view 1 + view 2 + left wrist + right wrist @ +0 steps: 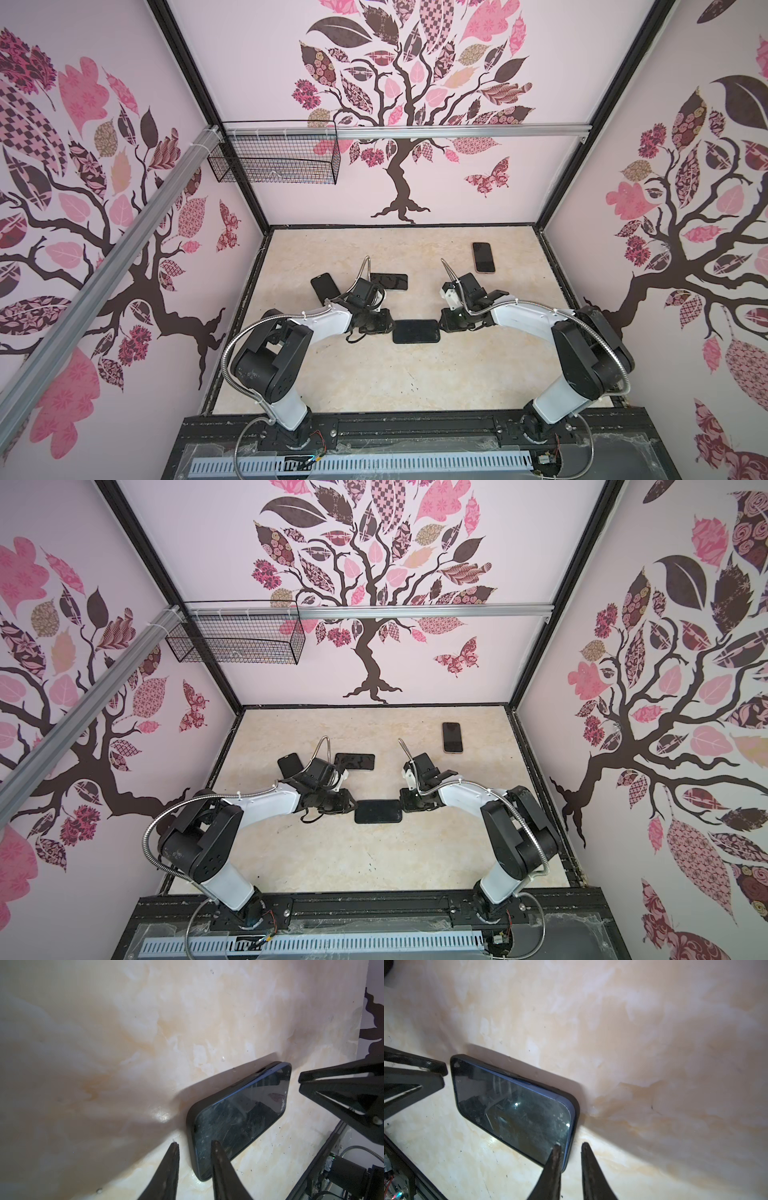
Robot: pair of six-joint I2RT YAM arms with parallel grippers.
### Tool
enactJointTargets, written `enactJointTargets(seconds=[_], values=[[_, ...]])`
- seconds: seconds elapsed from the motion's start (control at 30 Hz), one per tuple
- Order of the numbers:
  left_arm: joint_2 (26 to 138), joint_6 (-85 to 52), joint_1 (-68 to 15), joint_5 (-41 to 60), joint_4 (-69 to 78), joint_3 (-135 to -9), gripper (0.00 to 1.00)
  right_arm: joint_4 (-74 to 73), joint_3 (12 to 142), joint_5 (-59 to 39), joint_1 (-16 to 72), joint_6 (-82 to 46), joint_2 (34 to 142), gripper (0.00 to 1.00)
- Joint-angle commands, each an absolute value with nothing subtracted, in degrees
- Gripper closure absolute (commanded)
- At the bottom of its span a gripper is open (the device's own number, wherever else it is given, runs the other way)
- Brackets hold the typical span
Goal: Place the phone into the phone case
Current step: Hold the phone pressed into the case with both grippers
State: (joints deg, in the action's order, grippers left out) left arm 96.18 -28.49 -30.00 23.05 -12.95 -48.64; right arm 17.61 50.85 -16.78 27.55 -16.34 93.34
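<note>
A dark-screened phone (415,330) (378,811) lies screen up inside a black phone case (190,1118) (576,1105) at the middle of the table. In the right wrist view, a blue edge of the phone (566,1105) stands a little proud of the case rim at that end. My left gripper (392,329) (195,1144) is at the phone's left end, jaws slightly apart: one finger over the screen, one outside the case. My right gripper (439,326) (570,1145) straddles the right end the same way. Neither clamps anything.
Three more dark handsets lie farther back: one at the back right (483,257), one behind the left arm (388,281), and one tilted to its left (324,287). A wire basket (274,158) hangs on the back wall rail. Walls enclose the table on three sides.
</note>
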Motion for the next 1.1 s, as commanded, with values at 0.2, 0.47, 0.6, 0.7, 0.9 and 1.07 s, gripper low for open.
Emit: enactJointTargets(seconds=[0.2, 0.47, 0.6, 0.7, 0.9, 1.07], values=[[97.69, -28.16, -29.96, 23.98, -11.81, -48.61, 0.75, 16.93, 53.79, -16.62, 27.33, -15.22, 96.94, 0.82], [98.49, -28.90, -29.98, 24.07, -10.47, -47.64, 0.79, 16.29, 54.00, -17.09, 27.30, -15.50, 98.77, 0.85], [98.79, -28.91, -30.06, 24.52, -10.10, -47.60, 0.82, 16.36, 54.12, -17.51, 27.33, -15.40, 99.45, 0.86], [99.08, -28.77, -30.04, 24.74, -9.98, -47.72, 0.82, 16.64, 54.24, -18.23, 27.29, -15.21, 100.18, 0.86], [99.48, -28.71, -30.39, 24.96, -9.75, -47.56, 0.83, 17.52, 54.14, -19.48, 27.31, -14.79, 101.66, 0.87], [100.07, -29.14, -30.73, 24.92, -9.14, -47.71, 0.85, 21.00, 55.68, -19.67, 27.25, -13.43, 103.42, 0.87]])
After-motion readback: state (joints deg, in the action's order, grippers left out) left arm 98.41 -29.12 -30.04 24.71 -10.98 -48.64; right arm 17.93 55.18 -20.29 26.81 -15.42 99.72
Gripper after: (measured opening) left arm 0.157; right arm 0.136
